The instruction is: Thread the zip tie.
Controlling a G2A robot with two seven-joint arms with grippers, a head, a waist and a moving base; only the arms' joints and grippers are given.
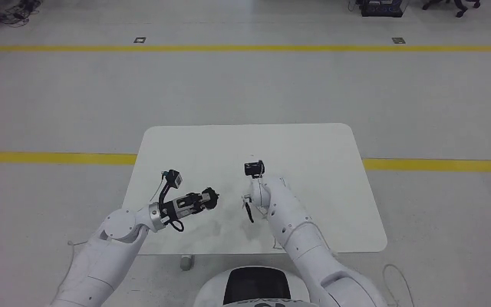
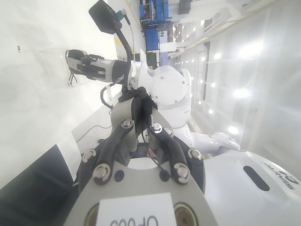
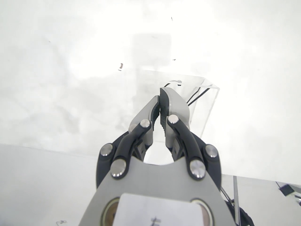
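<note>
A white table (image 1: pixel 322 153) stands on a grey floor (image 1: pixel 245 92) with yellow lines (image 1: pixel 77 48). Near the middle of the top view, the right gripper (image 3: pixel 160 101) points down. Its fingers are squeezed together on a thin black zip tie (image 3: pixel 195 95). The tie's strands hang by a clear box (image 3: pixel 209 109). At the lower left, the left gripper (image 1: pixel 209 198) hangs above the table with its fingers pressed tight. I cannot tell if it has anything.

Bright, even overhead light washes the table (image 1: pixel 307 153) nearly white. Beyond the right gripper (image 3: pixel 160 101), glare bleaches the surface. Ceiling lamps (image 2: pixel 239 93) flare to one side of the left gripper (image 2: pixel 140 98), and straight lines bow toward that view's edges.
</note>
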